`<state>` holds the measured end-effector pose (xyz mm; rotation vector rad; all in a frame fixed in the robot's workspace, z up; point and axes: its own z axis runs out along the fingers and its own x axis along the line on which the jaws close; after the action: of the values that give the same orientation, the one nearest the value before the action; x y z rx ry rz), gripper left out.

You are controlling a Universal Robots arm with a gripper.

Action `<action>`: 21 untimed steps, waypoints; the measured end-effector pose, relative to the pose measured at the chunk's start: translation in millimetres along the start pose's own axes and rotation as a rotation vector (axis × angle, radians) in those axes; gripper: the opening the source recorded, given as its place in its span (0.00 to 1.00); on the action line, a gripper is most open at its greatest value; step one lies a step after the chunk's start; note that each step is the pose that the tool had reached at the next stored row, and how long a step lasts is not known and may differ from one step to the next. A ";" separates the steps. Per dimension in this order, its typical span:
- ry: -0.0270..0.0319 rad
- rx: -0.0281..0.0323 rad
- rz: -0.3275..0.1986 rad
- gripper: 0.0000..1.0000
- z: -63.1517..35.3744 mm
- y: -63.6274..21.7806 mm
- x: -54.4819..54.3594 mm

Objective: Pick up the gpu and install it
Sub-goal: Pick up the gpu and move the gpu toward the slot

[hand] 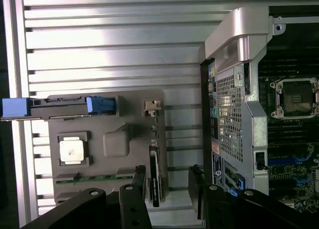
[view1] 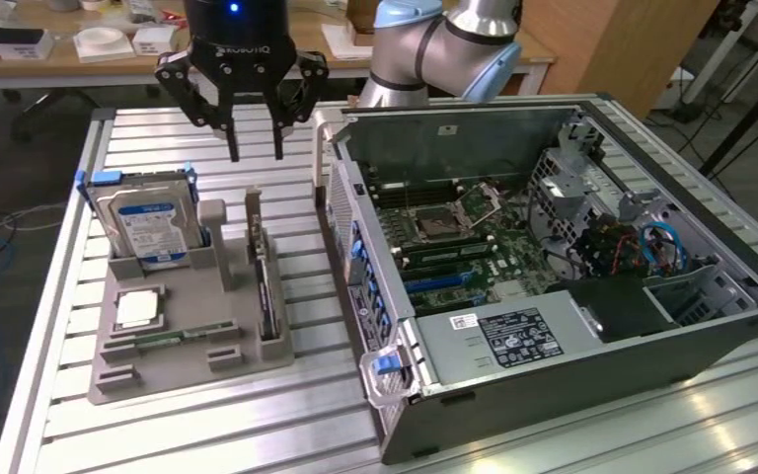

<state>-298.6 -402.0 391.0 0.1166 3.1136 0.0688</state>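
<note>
GPU [view1: 264,286] stands on edge in the right slot of the holder [view1: 175,365], to the exterior view's left of the case [view1: 590,326]. I see my gripper [view1: 256,148] hanging above its middle, fingers [hand: 195,184] spread and touching nothing. Seen from the wrist, the card lies between them.

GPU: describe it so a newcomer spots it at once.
Find the open computer case; on the exterior view's left of it sits a grey parts tray. The gpu stands on edge in the tray's slot nearest the case, a thin dark card, unlike the boxy blue-labelled hard drive and the flat-lying processor chip.
</note>
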 end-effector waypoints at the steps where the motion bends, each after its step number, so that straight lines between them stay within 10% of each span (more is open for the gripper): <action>1: 0.0000 0.0000 0.000 0.47 0.0 0.0 0.0; 21: 0.0014 0.0018 0.000 0.47 29.1 -1.6 0.8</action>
<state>-298.8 -402.3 361.8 0.1171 3.1151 0.0661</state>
